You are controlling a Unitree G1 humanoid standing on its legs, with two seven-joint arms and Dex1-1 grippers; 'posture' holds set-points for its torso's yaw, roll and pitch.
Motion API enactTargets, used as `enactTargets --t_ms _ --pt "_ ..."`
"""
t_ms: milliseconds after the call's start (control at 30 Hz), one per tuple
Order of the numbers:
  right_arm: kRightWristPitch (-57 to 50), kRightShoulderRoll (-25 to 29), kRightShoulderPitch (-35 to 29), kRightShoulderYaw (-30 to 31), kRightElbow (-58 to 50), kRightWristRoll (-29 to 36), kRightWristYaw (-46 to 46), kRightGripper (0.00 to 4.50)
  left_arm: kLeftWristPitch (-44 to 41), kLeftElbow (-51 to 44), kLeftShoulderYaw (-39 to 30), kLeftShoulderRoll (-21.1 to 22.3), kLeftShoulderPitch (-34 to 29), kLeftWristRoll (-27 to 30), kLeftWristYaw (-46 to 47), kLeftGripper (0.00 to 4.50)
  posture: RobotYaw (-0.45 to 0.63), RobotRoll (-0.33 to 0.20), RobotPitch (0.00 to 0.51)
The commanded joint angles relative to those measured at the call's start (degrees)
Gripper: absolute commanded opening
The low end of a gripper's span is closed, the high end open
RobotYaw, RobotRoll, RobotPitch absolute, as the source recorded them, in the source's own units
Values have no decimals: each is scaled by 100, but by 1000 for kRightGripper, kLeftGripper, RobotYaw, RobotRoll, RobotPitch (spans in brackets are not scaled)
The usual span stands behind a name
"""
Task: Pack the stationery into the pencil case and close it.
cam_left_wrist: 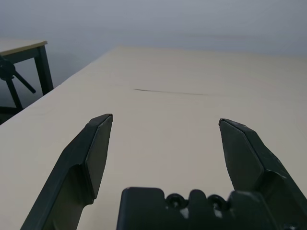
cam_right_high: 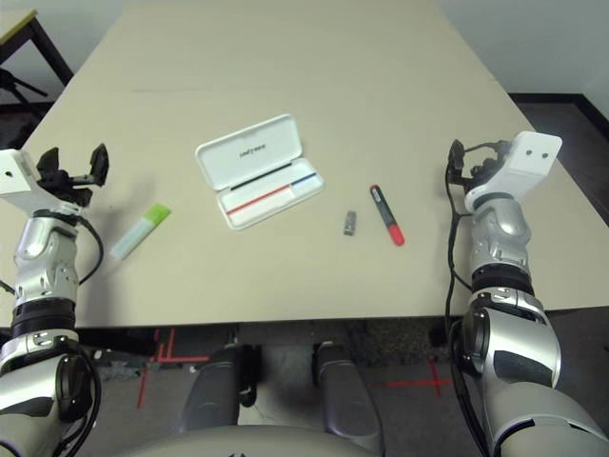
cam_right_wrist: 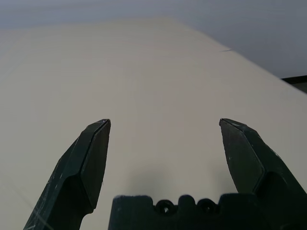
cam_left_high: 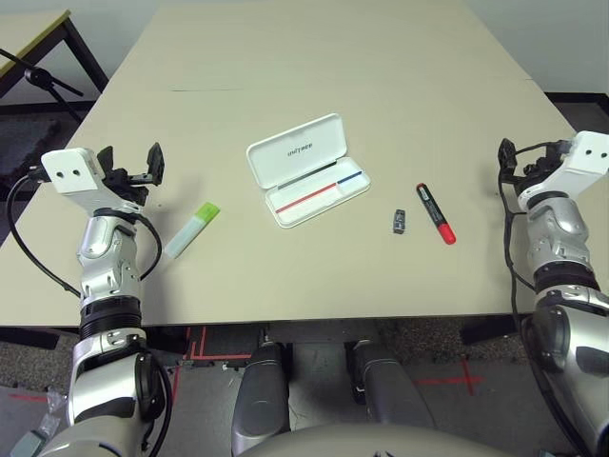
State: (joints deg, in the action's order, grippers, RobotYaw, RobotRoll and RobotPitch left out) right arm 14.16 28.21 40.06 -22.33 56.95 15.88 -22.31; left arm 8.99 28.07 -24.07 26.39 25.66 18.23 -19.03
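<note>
The white pencil case (cam_left_high: 297, 150) lies open at mid-table, its lid folded back and a red-and-blue stripe inside its tray. A pale highlighter with a lime-green cap (cam_left_high: 190, 230) rests to the case's left. To its right lie a tiny dark grey clip (cam_left_high: 399, 222) and a black marker with a red cap (cam_left_high: 435, 213). My left gripper (cam_left_high: 130, 162) hovers open at the table's left edge, just beyond the highlighter. Open too, my right gripper (cam_left_high: 509, 162) is raised at the right edge, well right of the marker. Both wrist views show spread fingers (cam_left_wrist: 91, 153) (cam_right_wrist: 88, 155) with nothing between them.
The beige table (cam_left_high: 314, 67) stretches far back, with a thin dark line across it. A second table with black legs (cam_left_high: 38, 43) stands off to the far left. Red tape marks show on the floor below the front edge.
</note>
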Motion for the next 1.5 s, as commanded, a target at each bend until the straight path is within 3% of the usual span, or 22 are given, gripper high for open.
enactTargets --t_ms 33,267,500,733,967,1233,1500 --pt "-435 110 45 165 -178 84 -649 4500 -214 -157 2 67 -111 145 -187 4471 -36 0 141" --pt "-1473 416 -187 670 -970 139 -2298 4500 -544 -494 136 10 -128 265 -472 4471 -48 0 139" --pt "-2116 725 -472 1151 -1589 57 -3429 4500 -1124 -1034 325 240 -487 408 -1101 4471 -51 0 141" --pt "-2207 846 -510 1456 -1751 -59 -3884 4500 -2434 -2523 809 768 -1210 985 -2278 4471 -32 0 138" --pt "-2151 849 -315 1595 -1597 -182 -4035 4500 -3854 -4054 1454 1255 -1447 1510 -2830 4471 -24 0 135" --pt "-2131 795 -289 1645 -1661 -246 -4113 4500 -4300 -4461 2446 1295 -1088 1068 -2831 4471 -27 0 131" --pt "-2124 781 -336 1675 -1766 -242 -4170 4500 -4291 -4160 3472 996 -647 397 -2797 4471 -44 0 130"
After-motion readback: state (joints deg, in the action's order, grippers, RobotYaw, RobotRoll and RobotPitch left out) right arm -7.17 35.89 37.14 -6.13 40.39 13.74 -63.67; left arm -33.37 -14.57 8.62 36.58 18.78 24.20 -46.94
